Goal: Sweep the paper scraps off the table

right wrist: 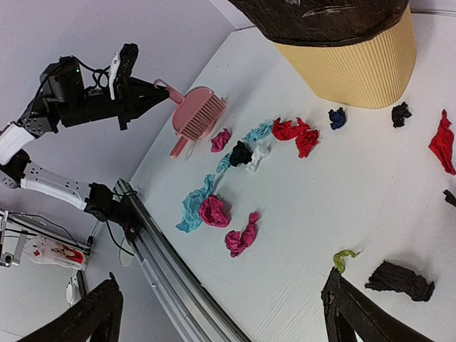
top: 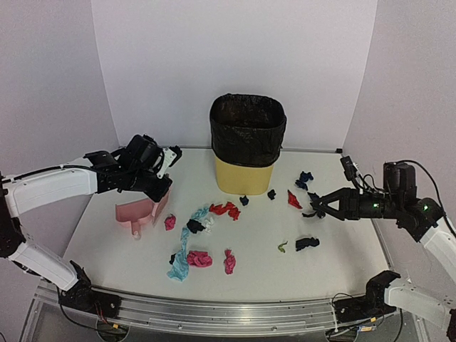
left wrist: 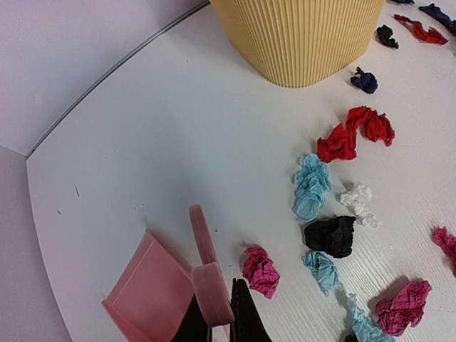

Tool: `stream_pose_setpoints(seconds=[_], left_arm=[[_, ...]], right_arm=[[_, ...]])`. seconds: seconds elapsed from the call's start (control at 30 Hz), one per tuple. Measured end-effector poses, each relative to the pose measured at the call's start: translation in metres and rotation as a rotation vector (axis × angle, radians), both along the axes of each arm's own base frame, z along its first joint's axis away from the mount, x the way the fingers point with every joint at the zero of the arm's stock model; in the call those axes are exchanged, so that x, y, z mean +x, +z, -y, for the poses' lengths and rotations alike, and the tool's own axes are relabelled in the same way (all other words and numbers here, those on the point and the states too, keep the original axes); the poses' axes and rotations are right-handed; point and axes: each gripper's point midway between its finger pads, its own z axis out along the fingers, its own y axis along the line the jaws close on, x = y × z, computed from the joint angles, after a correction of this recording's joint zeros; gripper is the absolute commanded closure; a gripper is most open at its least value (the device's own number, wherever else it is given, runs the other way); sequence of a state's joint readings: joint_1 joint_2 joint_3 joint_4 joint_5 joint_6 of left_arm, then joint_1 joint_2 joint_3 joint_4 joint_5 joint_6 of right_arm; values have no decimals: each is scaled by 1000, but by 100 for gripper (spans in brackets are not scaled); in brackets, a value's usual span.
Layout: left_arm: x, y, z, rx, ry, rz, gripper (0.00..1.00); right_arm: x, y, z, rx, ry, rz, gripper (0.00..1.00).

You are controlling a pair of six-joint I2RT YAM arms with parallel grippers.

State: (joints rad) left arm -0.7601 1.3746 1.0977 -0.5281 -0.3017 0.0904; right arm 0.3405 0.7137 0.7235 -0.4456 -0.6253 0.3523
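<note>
The paper scraps, small crumpled bits in red, pink, light blue, black, navy and white, lie scattered over the middle and right of the flat white table, in front of the ribbed yellow bin lined with a black bag. One olive-green scrap lies beside a black one. The left gripper is clamped on the handle of a pink plastic brush, which sits at the left end of the scraps. The right gripper hangs above the right-hand scraps, jaws spread wide and holding nothing.
</note>
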Motion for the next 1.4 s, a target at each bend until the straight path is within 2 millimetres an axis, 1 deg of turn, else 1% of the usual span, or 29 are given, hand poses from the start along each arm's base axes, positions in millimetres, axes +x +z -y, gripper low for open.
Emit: stream_pose_setpoints(seconds=[0.1, 0.23, 0.5, 0.57, 0.67, 0.83, 0.97, 1.13, 1.23, 1.3, 1.4], left_arm=[[-3, -16, -7, 25, 34, -35, 100], [-4, -30, -7, 21, 71, -78, 100], [-5, -37, 4, -81, 129, -130, 100], [-6, -40, 10, -94, 135, -136, 100], [-9, -44, 27, -102, 119, -144, 100], [-21, -48, 67, -103, 59, -141, 100], [-25, -45, 101, -124, 30, -134, 100], [-20, -37, 145, -165, 17, -120, 100], [-20, -28, 167, -187, -2, -109, 100], [-22, -22, 178, -201, -8, -106, 100], [-26, -15, 182, -202, 4, -106, 100]], right_arm=[[0, -1, 0, 0, 2, -4, 6], [0, -1, 0, -1, 2, -7, 6], [-1, -2, 0, -2, 2, -7, 6], [-1, -1, 0, -3, 3, -6, 6], [-2, -1, 1, -3, 3, -3, 6], [-4, -1, 2, -5, 2, 2, 6], [-6, -1, 3, -7, -1, 5, 5], [-7, 0, 4, -8, -4, 16, 5], [-7, 0, 4, -10, -7, 17, 6], [-7, 0, 5, -12, -9, 17, 5], [-7, 0, 5, -13, -9, 18, 5]])
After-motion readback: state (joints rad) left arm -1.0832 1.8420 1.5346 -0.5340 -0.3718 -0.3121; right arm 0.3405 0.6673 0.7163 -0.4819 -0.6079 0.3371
